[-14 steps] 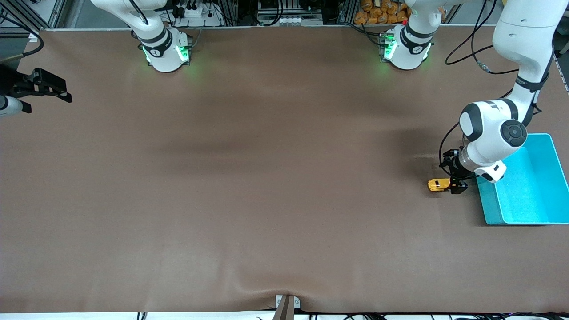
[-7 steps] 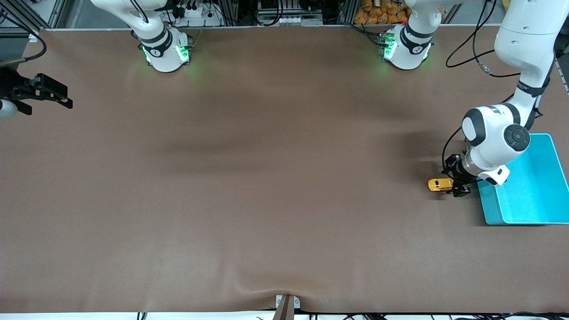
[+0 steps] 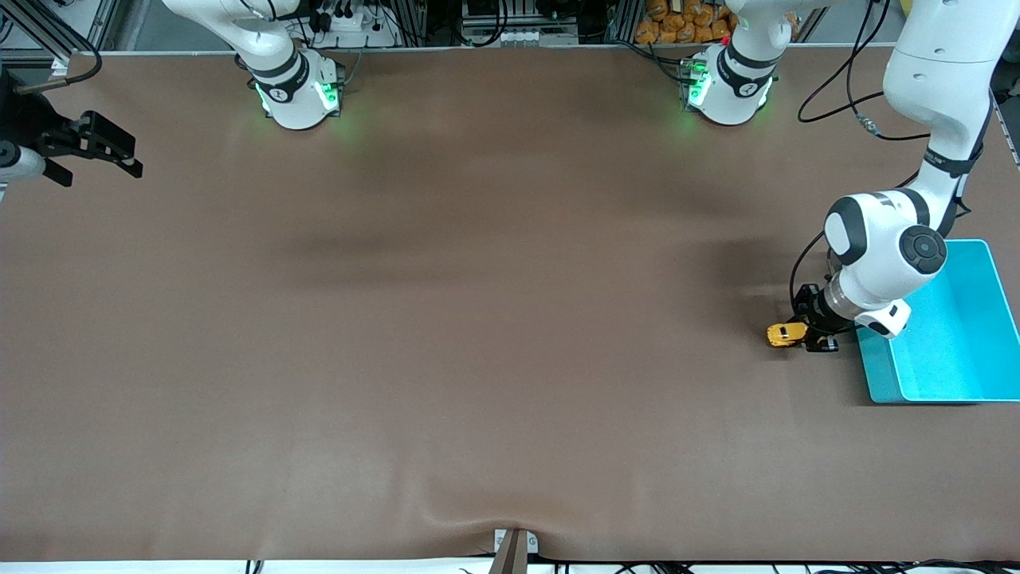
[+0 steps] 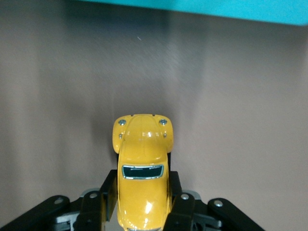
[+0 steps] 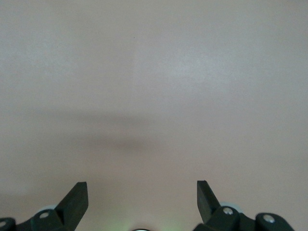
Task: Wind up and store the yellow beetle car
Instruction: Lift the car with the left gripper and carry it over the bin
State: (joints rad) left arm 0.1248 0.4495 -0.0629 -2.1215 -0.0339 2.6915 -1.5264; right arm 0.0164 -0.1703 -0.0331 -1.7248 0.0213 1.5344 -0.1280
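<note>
Yellow beetle car [image 3: 784, 334]: sat on the brown table [image 3: 478, 319] just beside the cyan bin [image 3: 940, 335], on the bin's side toward the right arm's end.
Car's long axis: ran roughly along the table's length; in the left wrist view the bonnet [image 4: 142, 132] pointed out from between the fingers, with the windscreen facing up. Whether the wheels touched the table could not be told.
Left gripper [image 3: 811, 335]: low at the car's bin-side end, its fingers [image 4: 98, 204] pinching the car's rear flanks.
Right gripper [image 3: 111, 151]: waited over the table edge at the right arm's end, fingers [image 5: 74, 202] spread wide on nothing.
Cyan bin: nothing visible inside.
</note>
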